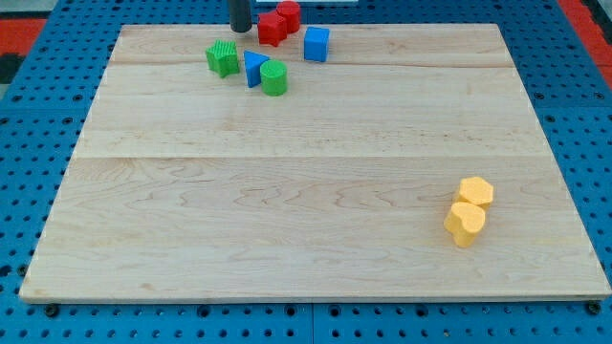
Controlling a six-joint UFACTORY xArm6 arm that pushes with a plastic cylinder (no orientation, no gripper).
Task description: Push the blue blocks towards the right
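Blocks sit in two groups on a pale wooden board (306,191) that rests on a blue pegboard surface (29,115). Near the view's top, left of centre, is a tight cluster. A blue cube (316,44) stands at the cluster's right side, apart from its neighbours. A blue triangular block (253,68) lies lower and to the left, wedged between a green ridged block (223,58) on its left and a green cylinder-like block (274,77) that touches it on its right. Above them, two red blocks press together: a larger one (272,28) and a smaller one (289,14) at the very top edge; their exact shapes are hard to make out from here.

My tip (240,30) is at the view's top, just left of the larger red block and above the green ridged block. It stands up and to the left of both blue blocks, touching neither, as far as the view lets me judge. This arm carries a plain rod with no claw, so nothing opens or closes.

Far off, at the view's lower right, two yellow blocks touch each other: a hexagon-like one (475,192) above a heart-like one (465,223).
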